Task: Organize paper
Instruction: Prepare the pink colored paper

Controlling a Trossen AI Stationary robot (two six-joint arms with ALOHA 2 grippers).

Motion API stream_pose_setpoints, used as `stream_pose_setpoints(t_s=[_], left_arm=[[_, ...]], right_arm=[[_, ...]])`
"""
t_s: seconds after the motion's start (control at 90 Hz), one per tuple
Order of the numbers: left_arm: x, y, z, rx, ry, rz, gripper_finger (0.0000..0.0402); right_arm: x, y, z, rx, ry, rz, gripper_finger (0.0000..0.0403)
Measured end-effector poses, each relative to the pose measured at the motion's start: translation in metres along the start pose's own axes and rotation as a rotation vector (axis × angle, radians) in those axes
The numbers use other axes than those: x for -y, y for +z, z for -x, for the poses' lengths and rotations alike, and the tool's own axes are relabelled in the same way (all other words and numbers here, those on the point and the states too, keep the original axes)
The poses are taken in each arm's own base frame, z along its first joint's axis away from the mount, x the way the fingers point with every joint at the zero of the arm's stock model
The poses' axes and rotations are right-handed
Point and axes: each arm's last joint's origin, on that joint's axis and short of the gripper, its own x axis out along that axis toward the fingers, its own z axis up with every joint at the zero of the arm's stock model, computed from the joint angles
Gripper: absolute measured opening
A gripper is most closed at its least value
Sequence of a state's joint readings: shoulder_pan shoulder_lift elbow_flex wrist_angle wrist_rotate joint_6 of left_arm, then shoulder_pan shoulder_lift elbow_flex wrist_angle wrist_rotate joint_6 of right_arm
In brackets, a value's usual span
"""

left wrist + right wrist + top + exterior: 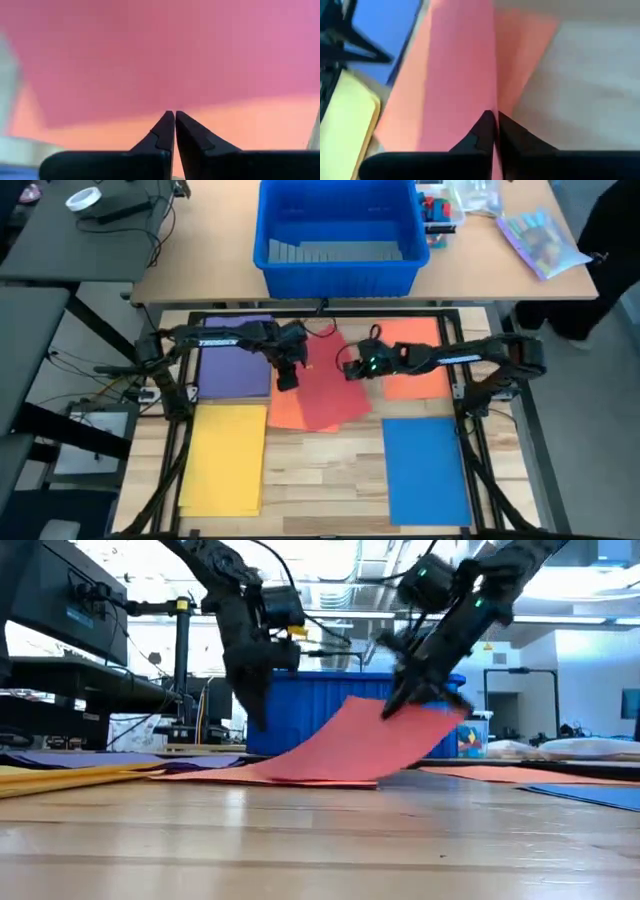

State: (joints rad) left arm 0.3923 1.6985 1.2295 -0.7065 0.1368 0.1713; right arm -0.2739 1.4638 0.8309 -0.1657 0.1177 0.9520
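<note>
Holding the red sheet (340,745) by one raised edge, our right pincer (393,705) is clamped on it while the far end is dragging on the table (320,840); we judge a quick pull could crease or tear it, or slide the orange sheet (285,412) beneath. Our left pincer (287,379) is hovering over the red sheet's other side, fingers pressed together on nothing. Counting near to far: one yellow pile (225,455), one blue sheet (425,465), one red, two orange patches, one purple sheet (235,365), one blue bin (338,240).
</note>
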Motion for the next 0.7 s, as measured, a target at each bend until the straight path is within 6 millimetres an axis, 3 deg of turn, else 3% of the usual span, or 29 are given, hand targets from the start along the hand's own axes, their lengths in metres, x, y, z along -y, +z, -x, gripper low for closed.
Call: stream_pose_setpoints(t_s=[0.133,0.356,0.7], left_arm=[[-0.002,0.0,0.008,0.053,0.01,0.066,0.0],[0.006,-0.019,-0.028,0.061,-0.009,0.191,0.0],[0.048,-0.042,-0.072,0.02,-0.071,0.267,0.0]], right_arm=[[0.012,0.024,0.018,0.106,-0.032,-0.025,0.0],[0.024,0.052,0.017,0.224,-0.012,-0.111,0.0],[0.02,0.05,-0.006,0.233,0.026,-0.179,0.0]])
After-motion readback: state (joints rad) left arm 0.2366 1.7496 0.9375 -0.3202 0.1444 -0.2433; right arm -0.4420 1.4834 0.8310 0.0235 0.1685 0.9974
